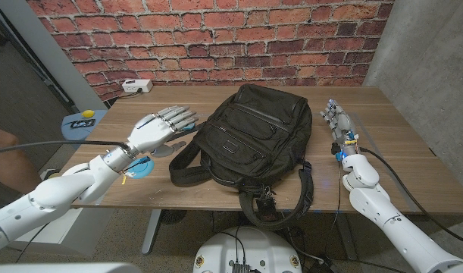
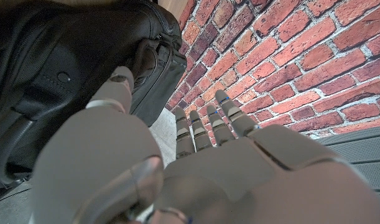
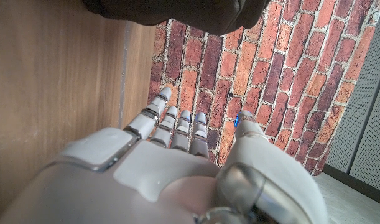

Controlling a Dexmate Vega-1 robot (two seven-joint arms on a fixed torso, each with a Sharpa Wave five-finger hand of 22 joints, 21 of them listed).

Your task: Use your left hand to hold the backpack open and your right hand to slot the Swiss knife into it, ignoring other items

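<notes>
- The black nylon backpack [image 1: 246, 144] lies flat mid-surface, between both hands.
- Left hand [image 1: 160, 127] hovers empty, fingers spread, just beside the bag's left edge, nearer to it.
- Right hand [image 1: 339, 123] empty, fingers straight; no Swiss knife can be made out.

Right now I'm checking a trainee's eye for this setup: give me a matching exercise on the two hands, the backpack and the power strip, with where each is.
Things:
1. left hand
2. right hand
3. backpack
4. white power strip

Places or states:
A. lies in the middle of the table, closed
B. at the table's far edge, by the brick wall
C. open above the table, beside the bag's left side
D. open at the table's right, apart from the bag

Pairs: 1-C, 2-D, 3-A, 4-B
</notes>
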